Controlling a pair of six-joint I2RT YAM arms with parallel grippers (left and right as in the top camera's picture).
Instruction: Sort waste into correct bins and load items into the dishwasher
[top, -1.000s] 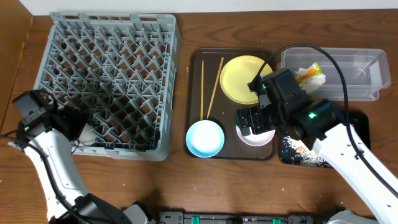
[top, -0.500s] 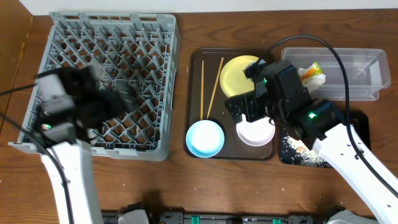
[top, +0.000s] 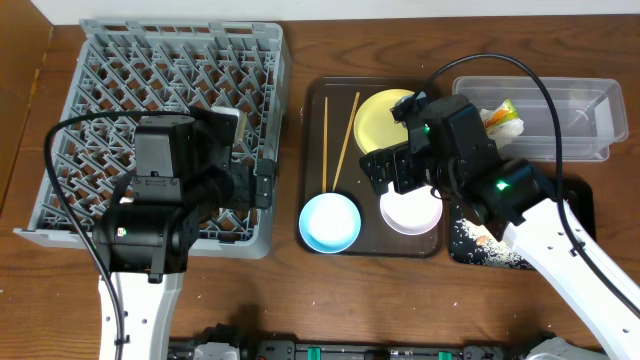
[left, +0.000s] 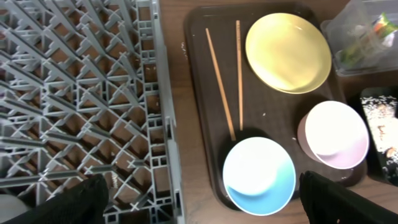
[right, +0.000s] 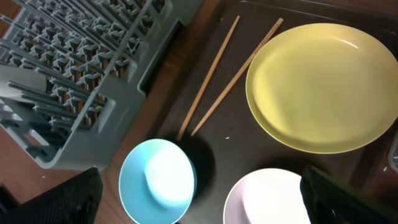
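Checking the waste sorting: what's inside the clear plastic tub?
A green-and-orange wrapper and crumpled white napkin lie at the clear tub's left end; the right arm covers that corner.

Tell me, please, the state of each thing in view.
yellow plate, empty, flat on the brown tray
blue bowl, upright, empty
white bowl, upright, empty
chopsticks, lying loose on the brown tray
clear tub, holding wrapper and napkin
black tray, strewn with crumbs
left pincer, open, empty
right pincer, open, empty
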